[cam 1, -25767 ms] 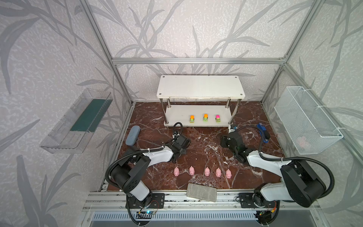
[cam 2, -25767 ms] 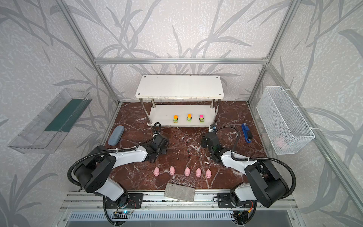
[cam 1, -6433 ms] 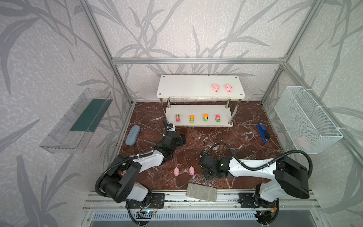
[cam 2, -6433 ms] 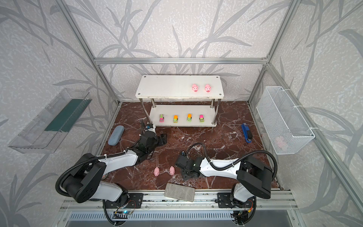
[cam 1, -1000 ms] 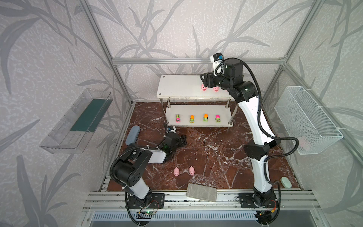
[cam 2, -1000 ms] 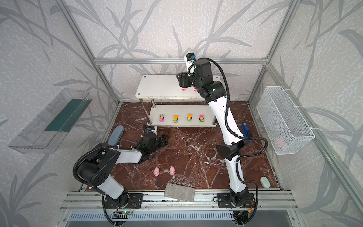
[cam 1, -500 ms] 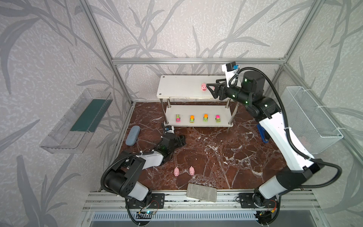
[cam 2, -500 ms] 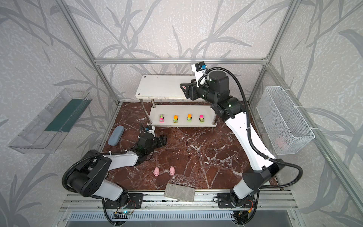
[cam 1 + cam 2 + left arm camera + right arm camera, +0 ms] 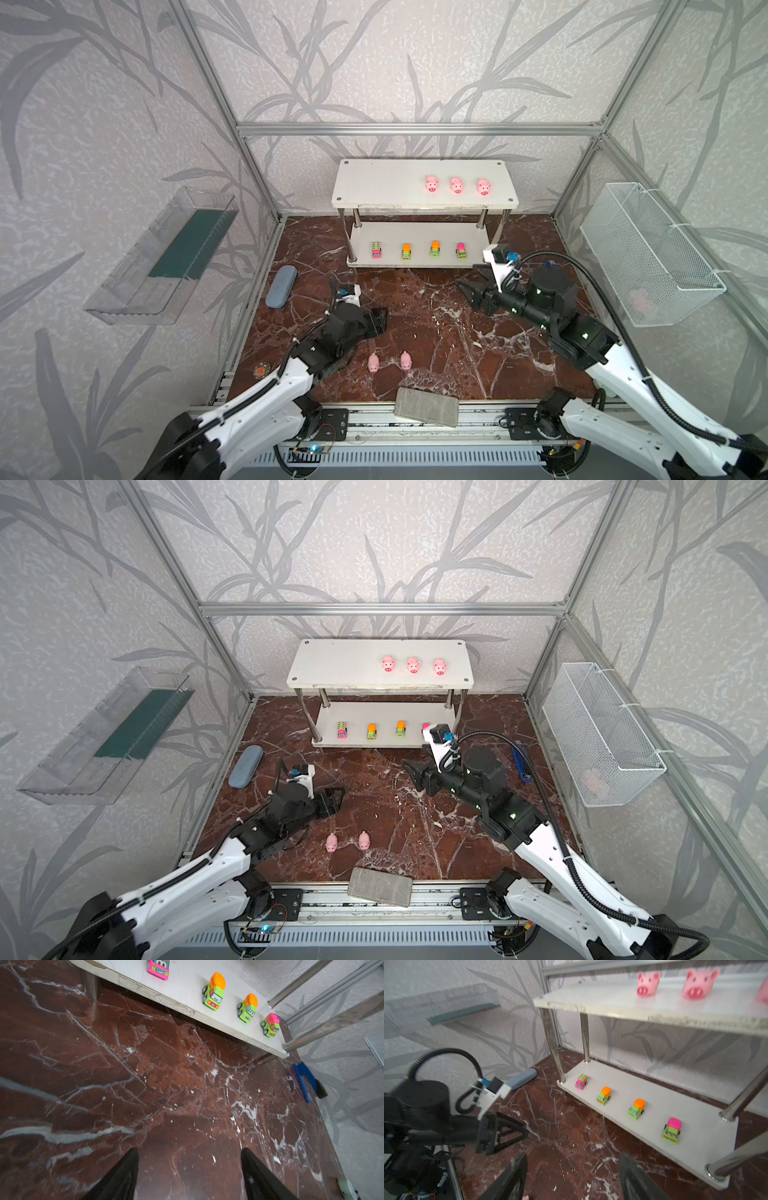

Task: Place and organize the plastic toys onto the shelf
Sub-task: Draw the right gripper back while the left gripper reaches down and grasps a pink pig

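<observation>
The white two-tier shelf (image 9: 374, 183) stands at the back centre. Three pink pigs (image 9: 456, 185) sit in a row on the right half of its top board. Several toy trucks (image 9: 407, 251) line the lower board (image 9: 187, 985), and the right wrist view shows them too (image 9: 604, 1096). Two more pigs (image 9: 373, 363) (image 9: 405, 360) lie on the marble floor near the front. My left gripper (image 9: 380, 321) (image 9: 190, 1151) hovers open and empty behind and left of them. My right gripper (image 9: 467, 277) (image 9: 572, 1154) is open and empty, high before the shelf's right end.
A blue-grey case (image 9: 281, 281) lies at the left of the floor and a blue tool (image 9: 519, 760) at the right. A grey block (image 9: 427, 407) rests on the front rail. A clear tray (image 9: 162, 257) hangs on the left wall, a wire basket (image 9: 648, 253) on the right wall.
My right arm has come up from just above the floor to near the top board, leaving a third pig on that board. The left arm has risen and its gripper has opened.
</observation>
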